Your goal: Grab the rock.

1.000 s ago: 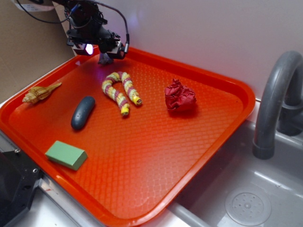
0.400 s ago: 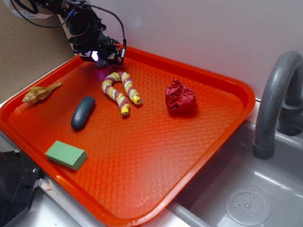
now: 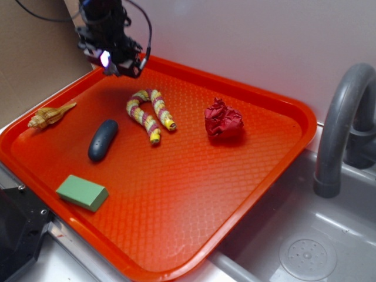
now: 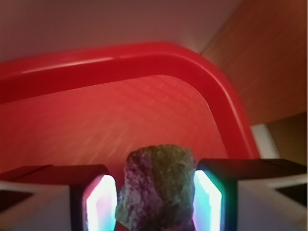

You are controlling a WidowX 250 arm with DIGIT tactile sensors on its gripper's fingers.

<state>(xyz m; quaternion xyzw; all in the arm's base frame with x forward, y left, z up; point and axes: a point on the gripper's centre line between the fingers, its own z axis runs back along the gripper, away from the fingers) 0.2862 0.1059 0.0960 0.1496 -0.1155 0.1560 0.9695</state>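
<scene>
In the wrist view the rock (image 4: 159, 190), a rough brown-grey lump, sits between my two lit pads, pressed by both. The gripper (image 4: 155, 180) is shut on it and hangs above the far left corner of the orange tray (image 4: 120, 65). Seen from the exterior view, the gripper (image 3: 114, 61) hovers over that same corner of the tray (image 3: 305, 117), one pad glowing. The gripper body partly hides the rock there.
On the tray lie a striped curved toy (image 3: 150, 114), a red wrinkly wad (image 3: 222, 119), a dark blue-grey oval (image 3: 103, 140), a green block (image 3: 82, 192) and a tan shell-like figure (image 3: 50, 114). A grey faucet (image 3: 346, 117) and sink drain (image 3: 307, 257) are at right.
The gripper came down on the rock at the tray's far left corner, then rose and shifted slightly left. The rock no longer rests on the tray.
</scene>
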